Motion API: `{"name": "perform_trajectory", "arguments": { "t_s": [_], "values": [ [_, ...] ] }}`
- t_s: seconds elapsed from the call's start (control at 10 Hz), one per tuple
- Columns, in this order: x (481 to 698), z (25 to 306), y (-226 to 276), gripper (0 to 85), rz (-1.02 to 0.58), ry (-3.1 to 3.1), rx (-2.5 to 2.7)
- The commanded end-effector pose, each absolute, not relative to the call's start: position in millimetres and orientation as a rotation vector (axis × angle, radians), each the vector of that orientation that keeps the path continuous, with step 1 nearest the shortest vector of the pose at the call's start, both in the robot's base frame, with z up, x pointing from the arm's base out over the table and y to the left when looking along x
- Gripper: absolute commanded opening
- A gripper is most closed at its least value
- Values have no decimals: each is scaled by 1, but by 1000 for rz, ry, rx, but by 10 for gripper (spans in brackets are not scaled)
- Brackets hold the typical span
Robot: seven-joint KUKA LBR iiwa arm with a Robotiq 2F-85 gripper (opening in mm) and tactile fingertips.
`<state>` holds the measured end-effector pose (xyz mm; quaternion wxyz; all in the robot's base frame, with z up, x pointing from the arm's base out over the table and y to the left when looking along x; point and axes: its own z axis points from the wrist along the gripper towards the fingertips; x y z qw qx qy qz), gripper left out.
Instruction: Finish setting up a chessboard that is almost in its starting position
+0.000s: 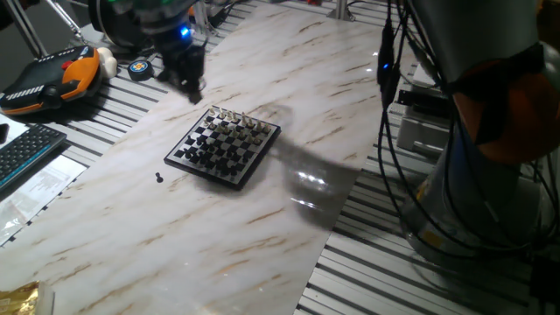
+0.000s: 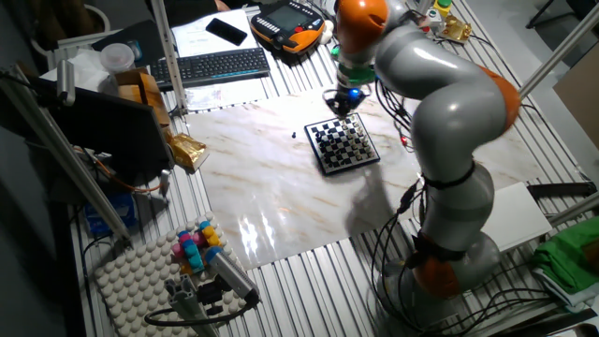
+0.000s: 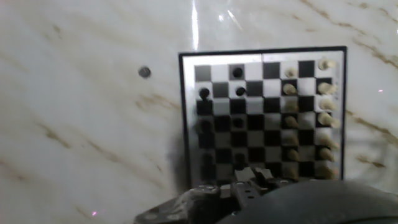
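Note:
The small checkered chessboard (image 1: 226, 145) with a dark rim lies on the marble tabletop. It also shows in the other fixed view (image 2: 344, 143) and in the hand view (image 3: 261, 106). Pale pieces line one side and black pieces the other. One loose black piece (image 1: 158, 178) stands on the marble beside the board, on the black side; it also shows in the other fixed view (image 2: 293, 135) and in the hand view (image 3: 144, 72). My gripper (image 1: 190, 85) hangs above the table just beyond the board's far corner. Its fingers (image 3: 247, 182) are dark and blurred in the hand view.
A black keyboard (image 1: 24, 150) and an orange-and-black pendant (image 1: 51, 77) lie to the left of the marble slab. A round tape roll (image 1: 140, 68) sits near the pendant. Cables (image 1: 389, 131) hang at the slab's right edge by the arm's base.

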<state>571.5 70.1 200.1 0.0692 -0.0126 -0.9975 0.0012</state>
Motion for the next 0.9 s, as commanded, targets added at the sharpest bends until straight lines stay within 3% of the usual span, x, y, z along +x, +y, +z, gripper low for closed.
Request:
{"name": "perform_trajectory", "arguments": {
  "t_s": [0.0,0.4,0.8],
  "values": [
    [576,192,107,7,7,-3010,-57],
    [580,138,137,7,29,-3059,-127],
    [580,139,135,7,59,-2990,-15]
  ]
}}
